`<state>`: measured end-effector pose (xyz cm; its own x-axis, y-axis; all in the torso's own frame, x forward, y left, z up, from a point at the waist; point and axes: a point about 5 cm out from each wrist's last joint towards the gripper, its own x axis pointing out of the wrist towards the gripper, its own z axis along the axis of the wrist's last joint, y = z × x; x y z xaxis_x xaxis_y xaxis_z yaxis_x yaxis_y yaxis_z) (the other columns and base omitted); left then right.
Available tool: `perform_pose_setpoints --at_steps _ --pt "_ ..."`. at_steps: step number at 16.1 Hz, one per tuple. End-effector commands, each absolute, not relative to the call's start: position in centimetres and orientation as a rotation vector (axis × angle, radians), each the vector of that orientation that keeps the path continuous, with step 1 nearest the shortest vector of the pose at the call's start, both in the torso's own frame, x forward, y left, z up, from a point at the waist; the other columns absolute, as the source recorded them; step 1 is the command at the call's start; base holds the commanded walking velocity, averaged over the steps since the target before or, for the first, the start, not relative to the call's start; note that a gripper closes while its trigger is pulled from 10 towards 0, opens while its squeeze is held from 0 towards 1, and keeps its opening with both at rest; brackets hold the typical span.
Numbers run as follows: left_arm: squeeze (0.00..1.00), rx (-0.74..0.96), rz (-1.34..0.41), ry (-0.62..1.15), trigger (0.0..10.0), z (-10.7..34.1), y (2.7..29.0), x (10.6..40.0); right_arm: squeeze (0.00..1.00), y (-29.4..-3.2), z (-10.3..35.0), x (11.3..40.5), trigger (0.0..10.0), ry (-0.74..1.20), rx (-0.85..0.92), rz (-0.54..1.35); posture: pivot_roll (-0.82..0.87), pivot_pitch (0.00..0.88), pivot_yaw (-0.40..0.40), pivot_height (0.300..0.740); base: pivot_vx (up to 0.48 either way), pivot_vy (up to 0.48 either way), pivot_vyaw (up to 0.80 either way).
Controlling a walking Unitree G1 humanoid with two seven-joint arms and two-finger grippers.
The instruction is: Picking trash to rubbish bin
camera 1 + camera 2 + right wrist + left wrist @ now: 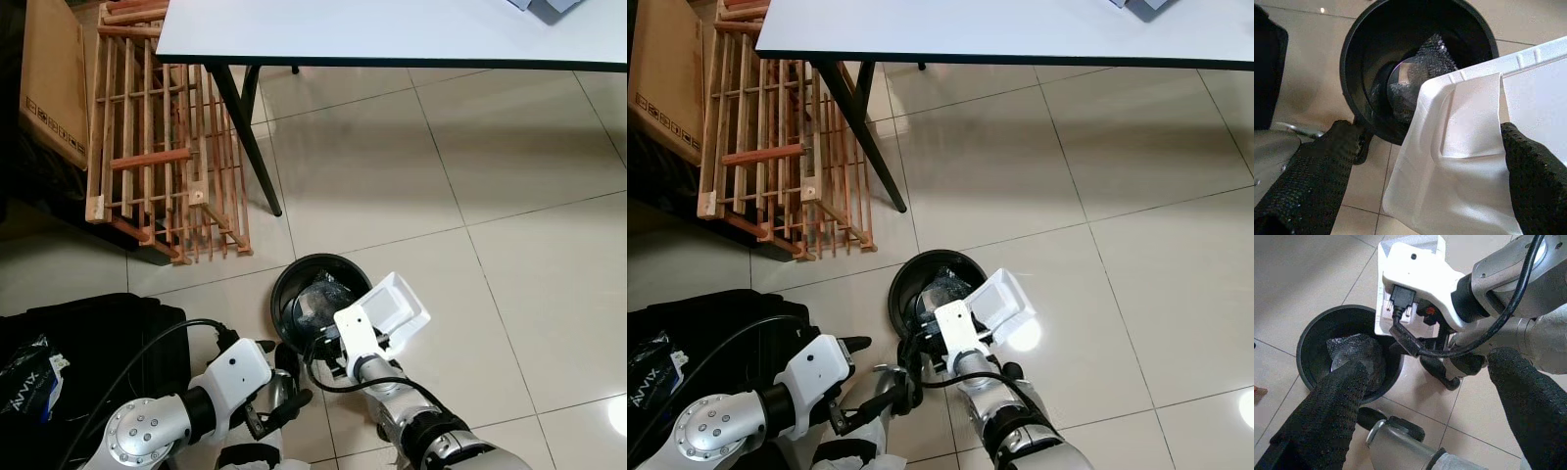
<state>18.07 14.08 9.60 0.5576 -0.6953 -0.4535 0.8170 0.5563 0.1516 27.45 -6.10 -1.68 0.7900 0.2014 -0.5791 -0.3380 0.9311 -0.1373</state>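
Note:
A round black rubbish bin [290, 277] stands on the tiled floor just ahead of me, with crumpled dark plastic [1420, 73] inside it. A white foam tray [397, 305] hangs tilted at the bin's right rim. My right gripper [1430, 132] is at the tray with its fingers spread wide. One finger [1533, 176] lies against the tray, and floor shows between the other finger [1317, 176] and the tray's edge. My left gripper [1425, 364] is open and holds nothing, low beside the bin's near-left side [284, 389].
A white table [392, 29] with a black leg [250, 137] stands ahead. A wooden slatted rack [157, 147] and a cardboard box [54, 78] lean at the far left. A black bag [98, 338] lies at my left. Open tiles stretch to the right.

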Motion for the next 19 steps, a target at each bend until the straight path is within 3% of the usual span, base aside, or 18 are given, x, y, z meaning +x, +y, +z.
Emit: perform_pose_setpoints --at_steps 1,2,7,8,10,11,12,14,17,19 --pt "0.0 0.366 -0.928 0.397 10.0 9.0 14.1 17.5 0.6 -5.9 -2.5 26.4 10.0 0.627 -0.221 0.297 0.22 0.466 0.103 0.74 0.0 0.0 0.0" --pt "0.0 0.366 -0.927 0.398 10.0 9.0 14.1 17.5 0.56 -6.1 -2.7 26.3 10.0 0.646 -0.219 0.281 0.22 0.466 0.103 0.74 0.0 0.0 0.0" --pt "0.0 0.37 -0.919 0.406 10.0 9.0 14.4 17.2 0.61 -4.8 -3.2 25.5 10.0 0.717 -0.191 0.403 0.24 0.475 0.107 0.74 0.0 0.0 0.0" --pt "0.0 0.371 -0.92 0.408 10.0 9.0 14.4 17.2 0.6 -5.5 -2.9 26.0 10.0 0.668 -0.296 0.354 0.24 0.475 0.107 0.74 0.0 0.0 0.0" --pt "0.0 0.372 -0.922 0.41 10.0 8.9 14.4 17.2 0.6 -5.9 -3.3 25.7 10.0 0.707 -0.267 0.353 0.24 0.476 0.109 0.74 0.0 0.0 0.0" --pt "0.0 0.373 -0.923 0.411 10.0 8.9 14.3 17.2 0.6 -6.7 -3.0 26.3 10.0 0.678 -0.291 0.282 0.24 0.476 0.109 0.74 0.0 0.0 0.0" --pt "0.0 0.375 -0.921 0.412 10.0 8.9 14.4 17.2 0.6 -7.6 -2.9 26.6 10.0 0.698 -0.206 0.203 0.24 0.478 0.111 0.74 0.0 0.0 0.0" --pt "0.0 0.373 -0.92 0.412 10.0 8.9 14.4 17.2 0.6 -6.0 -3.1 26.0 10.0 0.704 -0.239 0.352 0.24 0.48 0.11 0.74 0.0 0.0 0.0" --pt "0.0 0.374 -0.919 0.412 10.0 8.8 14.4 17.2 0.58 -9.8 -2.7 27.3 10.0 0.701 -0.221 0.067 0.24 0.479 0.11 0.74 0.0 0.0 0.0" --pt "0.0 0.375 -0.92 0.412 10.0 8.8 14.4 17.2 0.57 -9.5 -2.9 27.1 10.0 0.714 -0.208 0.135 0.24 0.479 0.111 0.74 0.0 0.0 0.0"
